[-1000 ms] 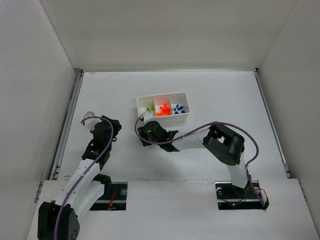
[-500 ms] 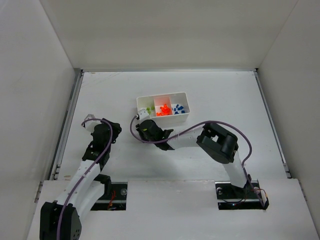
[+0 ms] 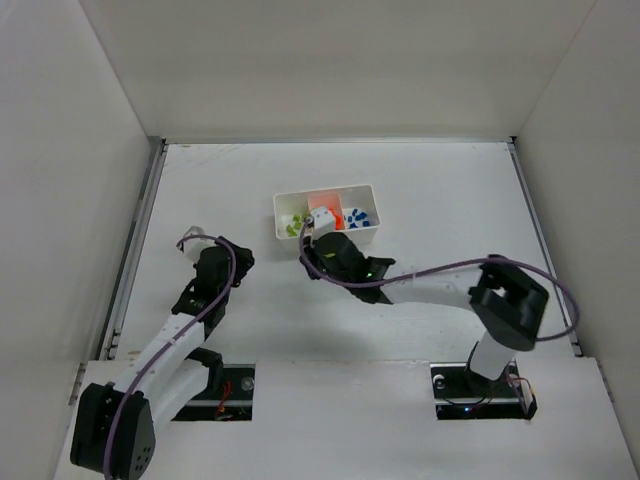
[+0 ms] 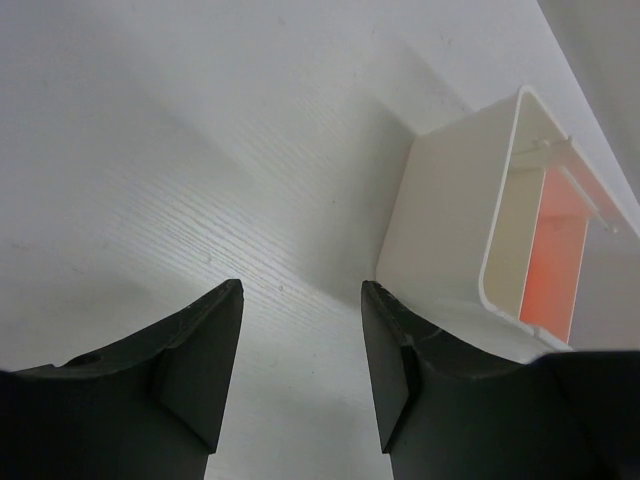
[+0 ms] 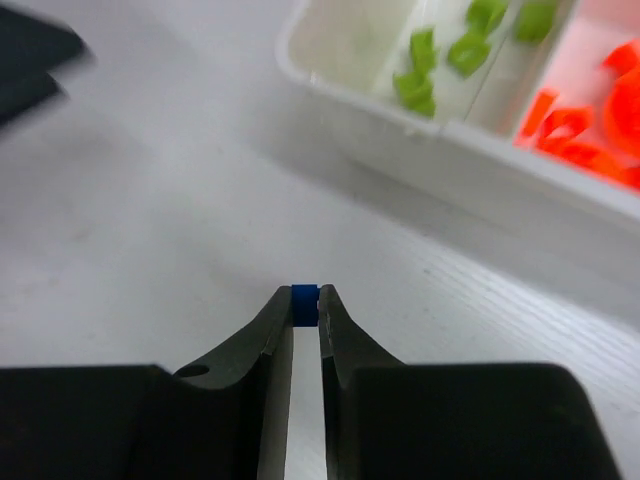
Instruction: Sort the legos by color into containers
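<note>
Since a second ago the right jaws have squeezed in and slid to the right, from the lower left corner of the tray (image 3: 300, 197) to just below its middle. They now pinch one tiny blue brick (image 5: 305, 305) between their two black fingertips (image 5: 275, 320). The brick is off the surface (image 3: 450, 200). The right arm (image 3: 430, 288) lies low and long across the frame, with its black elbow far out at the lower right.

The left jaws stand apart with nothing in them. Their flat black fingers (image 4: 200, 370) hang over bare surface, and the tray's end wall sits to the upper right of them. The left arm (image 3: 180, 330) leans up from the lower left corner, well apart from the tray.

The tray is white, shiny plastic with thin walls and three square boxes in a row. Green bricks (image 5: 420, 70) sit in the left box, orange bricks (image 5: 590, 120) in the middle one, and blue bricks (image 3: 358, 216) in the right one. The surface is white, smooth and a little grainy.
</note>
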